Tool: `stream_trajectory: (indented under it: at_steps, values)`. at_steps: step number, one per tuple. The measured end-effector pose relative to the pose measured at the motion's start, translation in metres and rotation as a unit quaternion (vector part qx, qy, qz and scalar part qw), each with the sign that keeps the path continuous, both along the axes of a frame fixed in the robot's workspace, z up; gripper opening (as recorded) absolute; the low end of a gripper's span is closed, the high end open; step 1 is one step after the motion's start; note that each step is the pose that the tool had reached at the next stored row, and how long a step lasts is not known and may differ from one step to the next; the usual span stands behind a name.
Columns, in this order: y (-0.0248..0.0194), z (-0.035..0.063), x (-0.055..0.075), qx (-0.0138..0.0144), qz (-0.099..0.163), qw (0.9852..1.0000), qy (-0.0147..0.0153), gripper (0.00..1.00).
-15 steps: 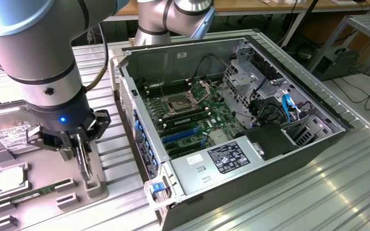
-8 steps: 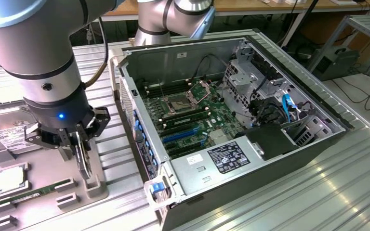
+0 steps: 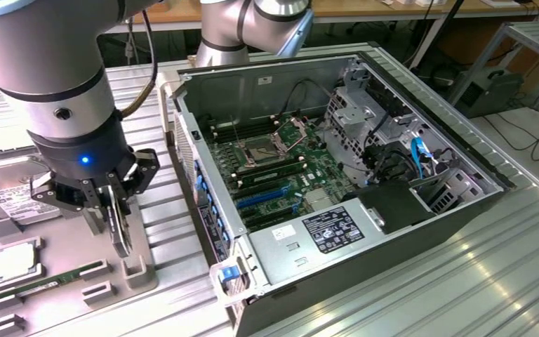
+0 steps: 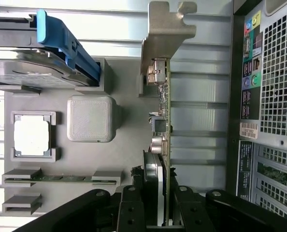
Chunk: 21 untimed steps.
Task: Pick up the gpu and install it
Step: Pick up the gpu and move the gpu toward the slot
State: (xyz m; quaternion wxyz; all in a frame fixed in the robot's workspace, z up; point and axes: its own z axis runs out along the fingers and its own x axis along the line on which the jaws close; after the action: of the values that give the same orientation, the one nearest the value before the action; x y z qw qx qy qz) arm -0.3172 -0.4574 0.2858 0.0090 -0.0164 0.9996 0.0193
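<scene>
The gripper (image 3: 109, 210) (image 4: 159, 205) is shut tight on the gpu (image 3: 120, 235) (image 4: 163, 96). One black finger (image 4: 134, 208) is on each flat side of the card. The gpu stands on its thin edge and pokes out past the fingertips. Its silver metal bracket (image 4: 166, 34) is at the end farthest from the gripper. Right under the gripper is a grey tray (image 3: 64, 260) (image 4: 129, 145). The card looks lifted a little off the tray, but it is hard to tell if its low edge still touches. On the tray near the gripper lie a square processor chip (image 3: 15, 261) (image 4: 31, 137) and a thin green memory stick (image 3: 50, 283) (image 4: 61, 178). A bit further off sits a hard drive (image 3: 12, 196) (image 4: 22, 72). On the other side of the gripper is the open computer case (image 3: 410, 112) (image 4: 274, 96), with its green motherboard (image 3: 279, 168) showing inside.
</scene>
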Motion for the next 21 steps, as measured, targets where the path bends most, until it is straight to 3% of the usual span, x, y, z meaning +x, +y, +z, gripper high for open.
stream_trajectory:
  at_steps: [11, 21]
  values:
    - [0.0, 0.0154, 0.0, 0.0, 0.0, 1.0, 0.0, 0.28]
    - [0.0, 0.0228, 0.0, 0.0001, -0.001, 1.0, -0.0002, 0.28]
